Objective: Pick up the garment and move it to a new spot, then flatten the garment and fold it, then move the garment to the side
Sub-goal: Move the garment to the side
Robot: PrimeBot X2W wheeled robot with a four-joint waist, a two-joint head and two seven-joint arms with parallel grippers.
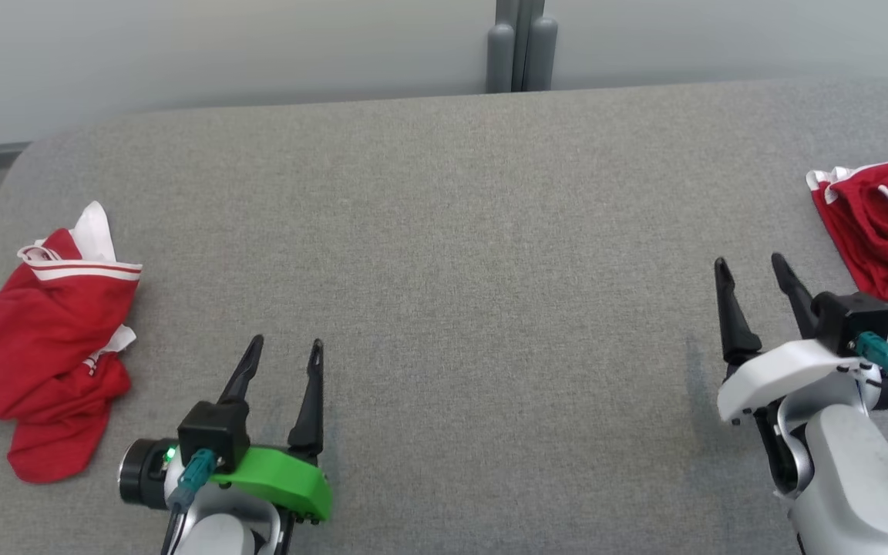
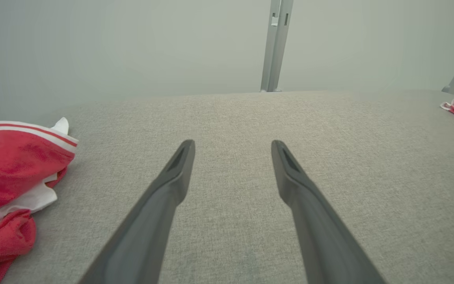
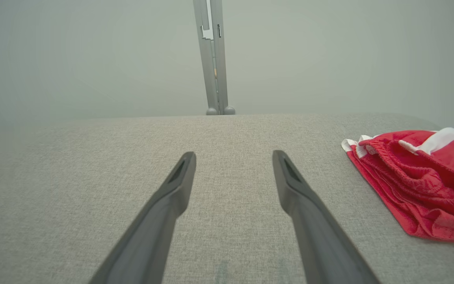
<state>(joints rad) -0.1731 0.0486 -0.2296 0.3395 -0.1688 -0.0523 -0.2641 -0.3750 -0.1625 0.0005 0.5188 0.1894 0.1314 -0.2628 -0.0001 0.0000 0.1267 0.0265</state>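
Crumpled red garment (image 1: 43,362) (white-striped) on woven grey table (image 1: 444,231).

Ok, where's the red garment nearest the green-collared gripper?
In the head view, the red garment lies crumpled near the table's left edge, left of the left gripper, not touching it.

My left gripper (image 1: 287,341) has black fingers (image 1: 309,408), a bright green cover (image 1: 278,478) and a teal plug (image 1: 197,466). My right gripper (image 1: 748,260) has the same black fingers (image 1: 733,324) and a teal plug (image 1: 872,351), but its cover (image 1: 783,374) is white, and the forearm (image 1: 860,478) behind it is pale grey. The table (image 1: 444,231) is a flecked mid-grey weave. The garment on my left (image 1: 43,347) is red, with a white band carrying thin red stripes and a plain white patch. The garment on my right (image 1: 887,231) is red with white trim. The wall (image 1: 220,46) is pale grey, its post (image 1: 521,46) darker grey.
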